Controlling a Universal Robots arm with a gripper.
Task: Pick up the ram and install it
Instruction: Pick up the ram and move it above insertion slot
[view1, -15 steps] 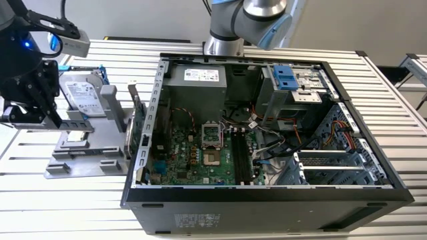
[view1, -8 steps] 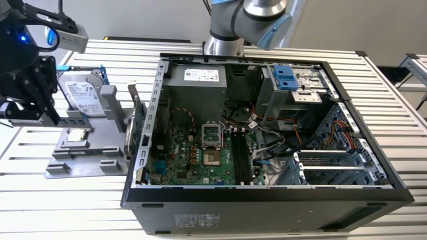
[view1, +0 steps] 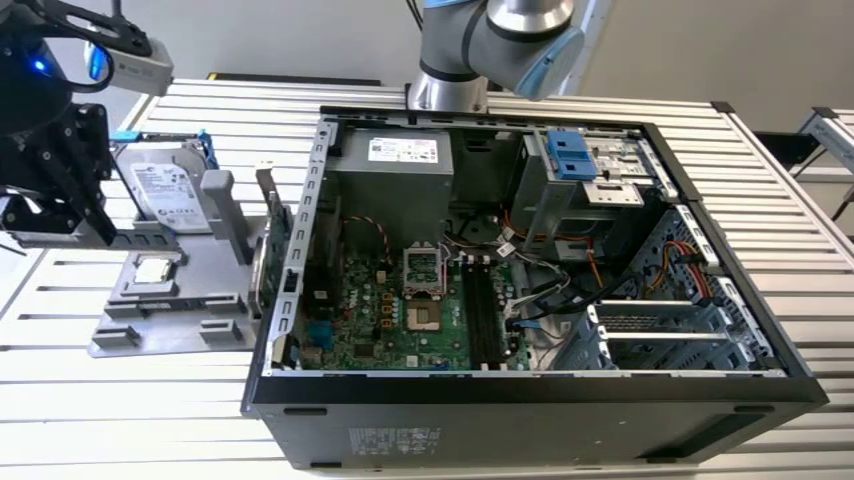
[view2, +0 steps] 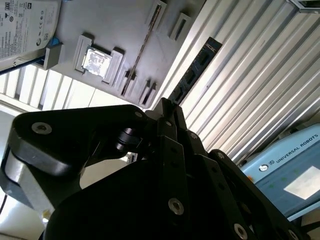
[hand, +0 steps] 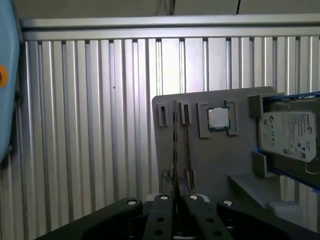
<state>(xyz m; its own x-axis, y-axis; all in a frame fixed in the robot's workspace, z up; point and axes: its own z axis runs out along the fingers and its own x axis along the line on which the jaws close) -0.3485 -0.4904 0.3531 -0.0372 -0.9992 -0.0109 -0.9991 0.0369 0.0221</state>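
In the exterior view the gripper (view1: 54, 212) hangs in the upper part of the exterior view's left. It is over the grey tray (view1: 160, 325), which lies on the ribbed table (view1: 120, 400) just beside the open case (view1: 534, 385) in the middle of the frame. A drive (view1: 163, 195) stands on the tray.

In the second wrist view the jaws are closed on the middle of the ram (view2: 196, 67). The stick juts out over the table, along the tray's edge.

In the first wrist view the ram shows edge-on, pinched between the fingers (hand: 161, 212), in front of the tray and its chip (hand: 219, 118).
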